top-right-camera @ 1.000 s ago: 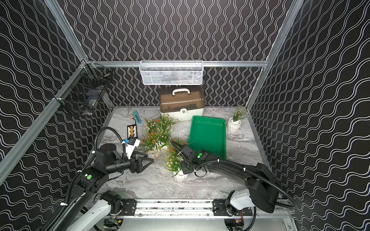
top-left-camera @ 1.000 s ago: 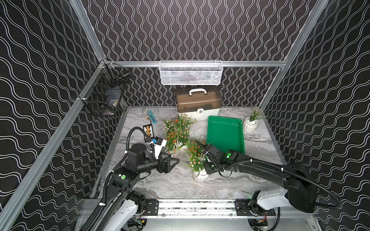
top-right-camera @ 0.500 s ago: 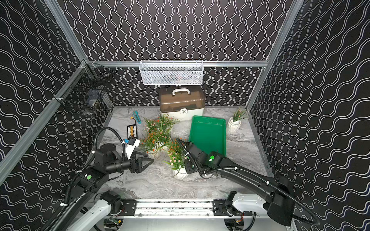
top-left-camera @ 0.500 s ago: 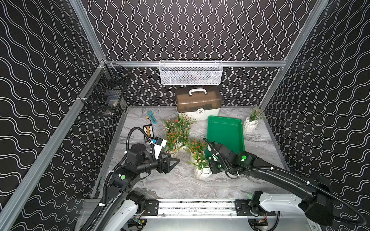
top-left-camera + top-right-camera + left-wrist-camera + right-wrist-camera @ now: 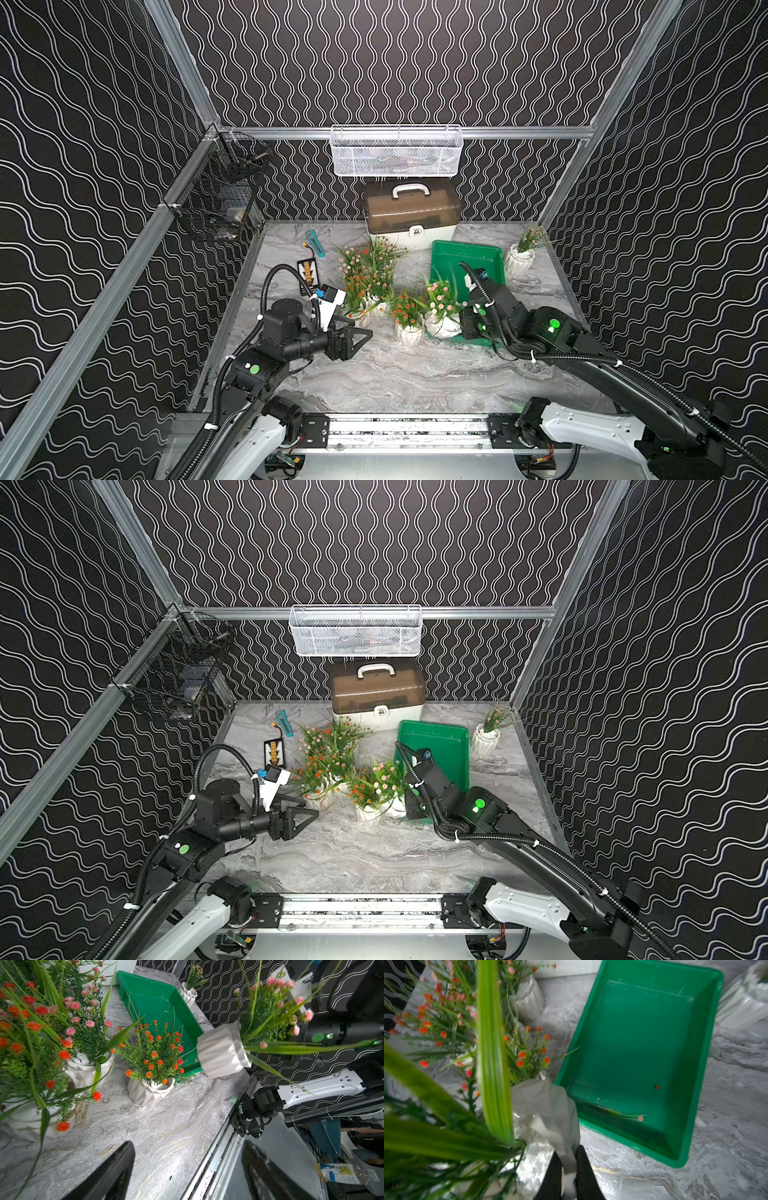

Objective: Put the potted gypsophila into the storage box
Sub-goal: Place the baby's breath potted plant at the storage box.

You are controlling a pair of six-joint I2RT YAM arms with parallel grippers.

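My right gripper (image 5: 569, 1149) is shut on the rim of a white ribbed pot (image 5: 544, 1101) of pink-blossomed gypsophila. The pot (image 5: 222, 1051) hangs tilted above the table at the near left corner of the green storage box (image 5: 469, 257), whose floor (image 5: 643, 1043) holds only a loose sprig. In both top views this gripper (image 5: 463, 328) (image 5: 409, 808) is right of the pot (image 5: 442, 326). An orange-blossomed pot (image 5: 409, 332) stands just left of it, and more pots (image 5: 365, 291) cluster behind. Another pot (image 5: 519, 259) stands right of the box. My left gripper (image 5: 357, 338) (image 5: 187, 1147) is open and holds nothing, left of the pots.
A white case with a brown lid (image 5: 411, 212) stands behind the box, under a white mesh basket (image 5: 395, 151). A black wire basket (image 5: 220, 199) hangs on the left wall. A teal tool (image 5: 316, 243) and a small black card (image 5: 307, 270) lie at the back left.
My right arm has carried the pink-blossomed pot rightward, from beside the orange-blossomed pot to the box's near left corner. The left arm has not moved.
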